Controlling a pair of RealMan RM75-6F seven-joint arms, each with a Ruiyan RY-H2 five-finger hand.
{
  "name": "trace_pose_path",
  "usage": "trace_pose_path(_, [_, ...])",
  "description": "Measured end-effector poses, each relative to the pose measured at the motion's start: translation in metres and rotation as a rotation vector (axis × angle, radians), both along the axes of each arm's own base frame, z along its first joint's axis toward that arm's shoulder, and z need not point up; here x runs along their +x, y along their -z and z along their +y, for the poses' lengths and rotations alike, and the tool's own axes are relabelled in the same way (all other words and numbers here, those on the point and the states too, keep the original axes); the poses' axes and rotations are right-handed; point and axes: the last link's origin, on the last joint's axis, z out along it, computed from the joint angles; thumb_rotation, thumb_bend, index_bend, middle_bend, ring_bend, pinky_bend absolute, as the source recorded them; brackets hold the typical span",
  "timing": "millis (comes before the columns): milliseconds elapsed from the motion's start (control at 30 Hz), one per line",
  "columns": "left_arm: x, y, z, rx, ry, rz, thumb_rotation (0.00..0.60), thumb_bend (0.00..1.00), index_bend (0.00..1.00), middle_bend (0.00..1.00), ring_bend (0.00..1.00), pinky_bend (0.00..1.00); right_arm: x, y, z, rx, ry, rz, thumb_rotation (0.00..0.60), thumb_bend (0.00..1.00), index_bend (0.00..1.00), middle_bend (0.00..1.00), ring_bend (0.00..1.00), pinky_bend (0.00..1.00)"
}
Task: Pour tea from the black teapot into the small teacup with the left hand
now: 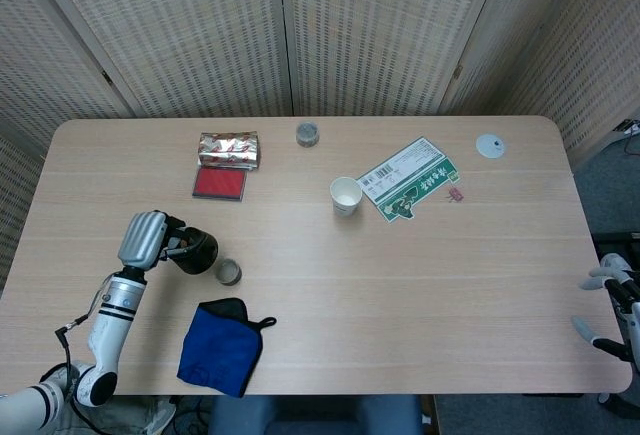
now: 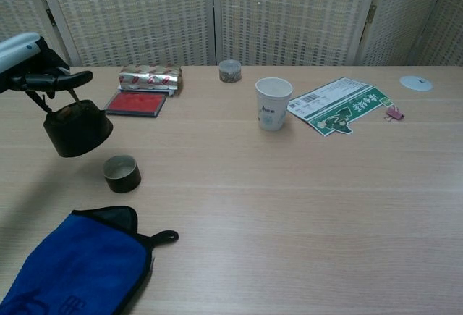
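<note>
My left hand (image 1: 143, 239) (image 2: 29, 58) holds the black teapot (image 1: 193, 252) (image 2: 74, 127) by its handle, lifted off the table and tilted toward the left. The small dark teacup (image 1: 229, 272) (image 2: 121, 173) stands on the table just right of the pot and lower in the chest view, apart from it. What is inside the cup cannot be made out. My right hand (image 1: 612, 300) hangs beyond the table's right edge in the head view with fingers spread, holding nothing.
A blue cloth (image 1: 221, 345) (image 2: 72, 268) lies at the front edge below the cup. Farther back are a red pad (image 1: 219, 183), a foil packet (image 1: 229, 149), a small tin (image 1: 307, 134), a white paper cup (image 1: 345, 196) (image 2: 273, 103), a green leaflet (image 1: 408, 179) and a white disc (image 1: 490, 145).
</note>
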Motion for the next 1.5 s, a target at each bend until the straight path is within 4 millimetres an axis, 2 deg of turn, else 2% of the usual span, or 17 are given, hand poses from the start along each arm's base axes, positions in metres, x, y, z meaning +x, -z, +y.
trace_pose_path(800, [-0.053,0.005,0.023,0.061,-0.101,0.222,0.242,0.21,1.0,1.0,0.91,0.54,0.001,0.002,-0.004,0.009,0.001,0.003,0.6,0.14,0.42,0.33,0.27,0.27])
trace_pose_path(1133, [-0.066,0.009,0.024,0.076,-0.088,0.297,0.24,0.21,1.0,1.0,0.91,0.54,0.001,0.002,-0.004,0.011,0.007,0.005,0.6,0.14,0.42,0.33,0.27,0.27])
trace_pose_path(1400, [-0.067,0.019,0.02,0.066,-0.064,0.313,0.243,0.21,1.0,1.0,0.9,0.54,0.002,0.002,-0.004,0.01,0.006,0.007,0.6,0.14,0.42,0.33,0.27,0.27])
trace_pose_path(1500, [-0.068,0.02,0.019,0.064,-0.063,0.314,0.241,0.21,0.99,1.0,0.87,0.54,0.002,0.002,-0.003,0.009,0.007,0.007,0.6,0.14,0.42,0.33,0.27,0.27])
